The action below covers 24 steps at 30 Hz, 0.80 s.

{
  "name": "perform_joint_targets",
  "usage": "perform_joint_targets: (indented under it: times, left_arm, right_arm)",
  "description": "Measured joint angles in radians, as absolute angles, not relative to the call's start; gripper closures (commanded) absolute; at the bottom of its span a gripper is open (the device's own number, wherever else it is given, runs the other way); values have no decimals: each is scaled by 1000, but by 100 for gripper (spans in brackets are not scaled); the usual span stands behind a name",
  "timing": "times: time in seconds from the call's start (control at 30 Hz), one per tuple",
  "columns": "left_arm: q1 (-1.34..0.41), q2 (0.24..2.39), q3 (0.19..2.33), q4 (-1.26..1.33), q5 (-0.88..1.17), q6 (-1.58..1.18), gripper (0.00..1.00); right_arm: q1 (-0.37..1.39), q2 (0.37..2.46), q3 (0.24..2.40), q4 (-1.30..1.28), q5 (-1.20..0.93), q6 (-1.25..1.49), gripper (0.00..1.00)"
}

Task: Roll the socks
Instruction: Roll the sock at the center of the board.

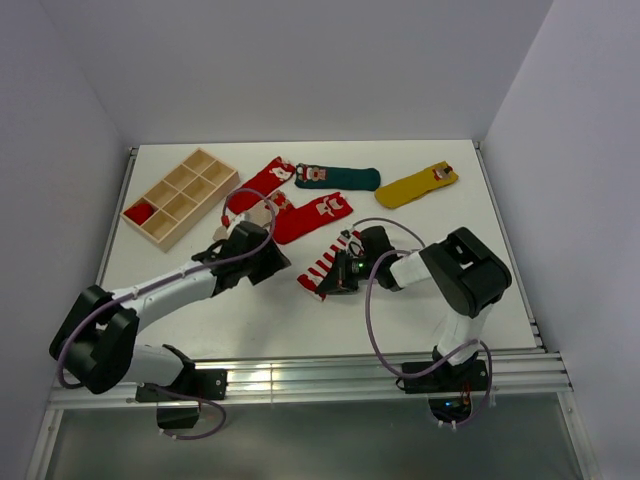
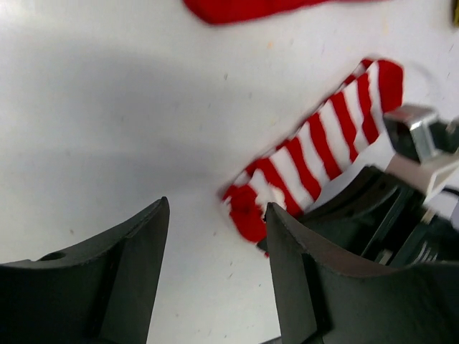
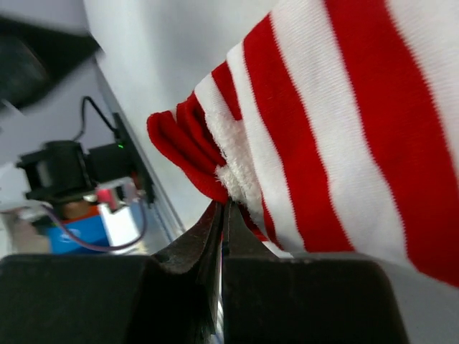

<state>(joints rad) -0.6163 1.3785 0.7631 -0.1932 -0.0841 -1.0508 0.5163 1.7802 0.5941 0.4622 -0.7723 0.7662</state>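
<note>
Far to the left of the striped sock (image 1: 329,263) stands the wooden tray (image 1: 180,197). Just left of the sock's near end, the left pincer (image 2: 216,211) hovers released, jaws spread with nothing between them. The striped sock lies slantwise and unrolled on the worktop (image 1: 250,310), just below the two red socks (image 1: 312,215). At its right side, the right pincer (image 3: 221,215) is clenched on the sock's edge near that end. Beyond it, up and right, lie the green sock (image 1: 340,178) and the mustard sock (image 1: 417,186). The roll seems only to be starting. Next, the held end likely needs folding over while the left pincer steadies the fabric.
</note>
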Motion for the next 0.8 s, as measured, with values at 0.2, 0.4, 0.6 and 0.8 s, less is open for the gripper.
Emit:
perform_joint_targets:
  times: [0.2, 0.4, 0.6, 0.8]
  left_arm:
    - [-689, 1328, 618, -105, -75, -1126, 41]
    - [-719, 1357, 609, -12, -76, -1151, 41]
    - [-728, 1424, 612, 54, -76, -1169, 43]
    - [-728, 1494, 612, 77, -72, -1177, 46]
  right_arm:
    - [487, 1840, 580, 558, -831, 896, 100]
    - [473, 1878, 568, 634, -862, 978, 100]
    - [472, 1896, 568, 666, -869, 1006, 100]
    - [467, 1919, 567, 709, -886, 1032, 100]
